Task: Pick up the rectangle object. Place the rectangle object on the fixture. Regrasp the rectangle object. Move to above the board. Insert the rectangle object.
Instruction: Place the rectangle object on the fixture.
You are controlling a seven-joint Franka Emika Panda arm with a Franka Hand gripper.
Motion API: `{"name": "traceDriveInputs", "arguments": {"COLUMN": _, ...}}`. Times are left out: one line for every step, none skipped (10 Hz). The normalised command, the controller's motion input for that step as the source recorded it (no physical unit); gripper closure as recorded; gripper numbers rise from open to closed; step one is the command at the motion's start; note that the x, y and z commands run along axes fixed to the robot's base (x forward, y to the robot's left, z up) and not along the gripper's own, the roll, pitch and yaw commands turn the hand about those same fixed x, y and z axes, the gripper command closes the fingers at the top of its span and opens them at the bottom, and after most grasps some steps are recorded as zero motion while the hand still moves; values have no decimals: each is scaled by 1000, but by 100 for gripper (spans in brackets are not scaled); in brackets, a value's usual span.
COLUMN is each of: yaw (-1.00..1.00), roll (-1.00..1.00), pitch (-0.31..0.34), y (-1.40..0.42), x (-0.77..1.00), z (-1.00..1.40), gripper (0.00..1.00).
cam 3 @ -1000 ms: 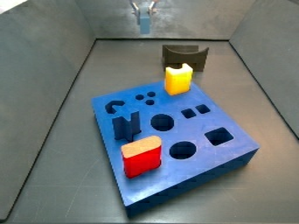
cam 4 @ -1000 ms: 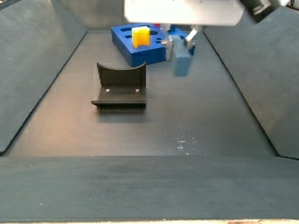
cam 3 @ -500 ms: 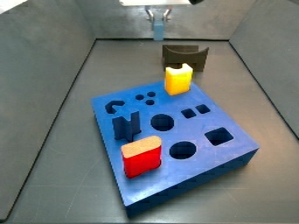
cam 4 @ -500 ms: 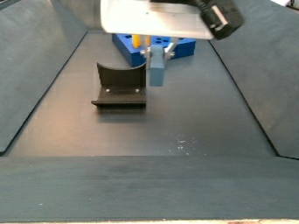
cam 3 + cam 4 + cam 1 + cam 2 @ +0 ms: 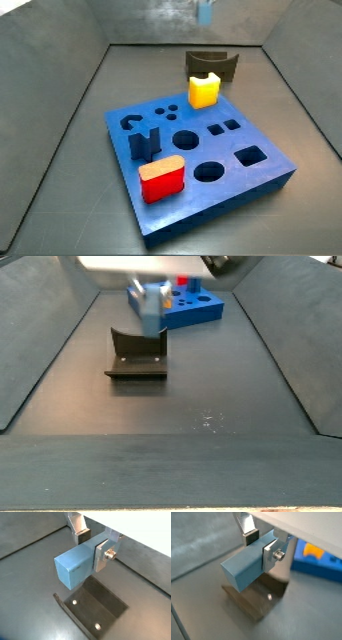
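My gripper [image 5: 91, 544] is shut on the rectangle object [image 5: 75, 563], a pale grey-blue block clamped at one end between the silver fingers [image 5: 101, 555]. The other end of the block sticks out. It hangs just above the dark fixture [image 5: 97, 609], apart from it, in both wrist views [image 5: 244, 568]. In a side view the block [image 5: 147, 312] hovers over the fixture [image 5: 136, 355]. In a side view only the block [image 5: 205, 12] shows, at the top edge behind the fixture [image 5: 211, 63]. The blue board [image 5: 201, 150] lies in front of the fixture.
On the board stand a yellow block [image 5: 203, 90], a dark navy upright piece [image 5: 144, 140] and a red block [image 5: 163, 180]. Grey sloping walls [image 5: 60, 110] bound the floor on both sides. The board also shows behind the fixture [image 5: 187, 308].
My gripper has carried the rectangle object sideways from beside the fixture to over it. The fixture and the board have not moved.
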Motion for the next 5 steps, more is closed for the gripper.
{"name": "traceDriveInputs", "arguments": {"yaw": 36, "roll": -1000, "pitch": 187, "y": 38, "x": 414, "z": 408, "gripper": 100}}
{"name": "traceDriveInputs", "arguments": {"yaw": 19, "roll": -1000, "pitch": 201, "y": 40, "x": 228, "z": 113, "gripper": 100}}
{"name": "traceDriveInputs", "arguments": {"yaw": 3, "roll": -1000, "pitch": 204, "y": 46, "x": 138, "z": -16, "gripper": 100}}
{"name": "traceDriveInputs", "arguments": {"yaw": -13, "roll": -1000, "pitch": 217, "y": 50, "x": 82, "z": -5, "gripper": 100}}
{"name": "traceDriveInputs", "arguments": {"yaw": -30, "roll": -1000, "pitch": 237, "y": 48, "x": 68, "z": 16, "gripper": 100}}
